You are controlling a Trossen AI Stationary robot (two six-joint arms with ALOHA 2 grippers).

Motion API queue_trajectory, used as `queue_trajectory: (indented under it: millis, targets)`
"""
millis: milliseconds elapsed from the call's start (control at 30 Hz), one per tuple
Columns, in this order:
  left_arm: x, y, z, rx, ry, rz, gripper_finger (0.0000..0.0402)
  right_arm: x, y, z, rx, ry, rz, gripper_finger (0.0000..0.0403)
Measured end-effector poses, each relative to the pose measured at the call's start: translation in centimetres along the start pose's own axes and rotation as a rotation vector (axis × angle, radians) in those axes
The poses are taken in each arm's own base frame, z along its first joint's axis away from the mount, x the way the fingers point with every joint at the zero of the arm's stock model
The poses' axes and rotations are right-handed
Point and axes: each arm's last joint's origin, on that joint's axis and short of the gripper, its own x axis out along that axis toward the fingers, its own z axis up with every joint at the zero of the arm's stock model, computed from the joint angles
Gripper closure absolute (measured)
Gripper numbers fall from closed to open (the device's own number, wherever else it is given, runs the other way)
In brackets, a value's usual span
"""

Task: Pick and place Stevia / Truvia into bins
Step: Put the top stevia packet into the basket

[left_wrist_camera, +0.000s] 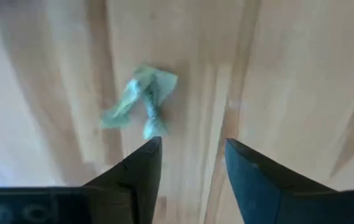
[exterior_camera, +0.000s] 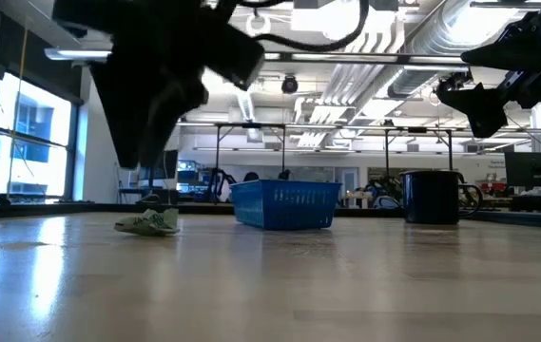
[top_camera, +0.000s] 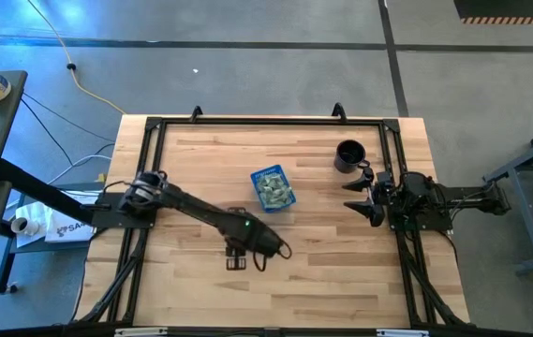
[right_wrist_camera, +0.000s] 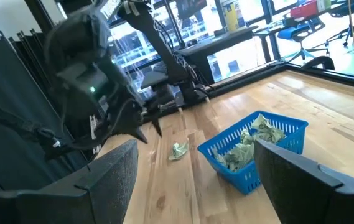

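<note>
Packets fill my blue tray (top_camera: 273, 188), which sits near the middle of the wooden table (top_camera: 322, 253); from the right wrist camera I see pale green and white paper heaped inside it (right_wrist_camera: 246, 145), some of it poking above the rim. A black mug (top_camera: 348, 155) stands well apart from the tray, over toward the right arm; I cannot tell what, if anything, is in it.

One loose Stevia packet (left_wrist_camera: 140, 102) lies on the bare wood between the tray and the table's near edge. It is crumpled and twisted, pale green with white, not lying flat.

My left gripper (left_wrist_camera: 189, 155) hangs just above that packet with its fingers parted and nothing between them; the packet sits just ahead of the fingertips. My right gripper (top_camera: 367, 198) waits raised at the right side of the table beside the mug, fingers spread and empty.
</note>
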Motion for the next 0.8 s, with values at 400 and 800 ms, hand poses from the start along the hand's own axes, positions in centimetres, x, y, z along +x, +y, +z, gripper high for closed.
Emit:
queue_trajectory:
  millis: [400, 800]
  targets:
    - [-1.4, 5.4, -1.2, -0.086, -0.167, -0.187, 0.0237, 0.0, 0.0, 0.0, 0.000, 0.001, -0.001, 0.0096]
    - [1.9, 6.9, -5.8, 0.227, -0.324, -0.176, 0.0248, 0.0, 0.0, 0.0, 0.000, 0.002, -0.001, 0.0096]
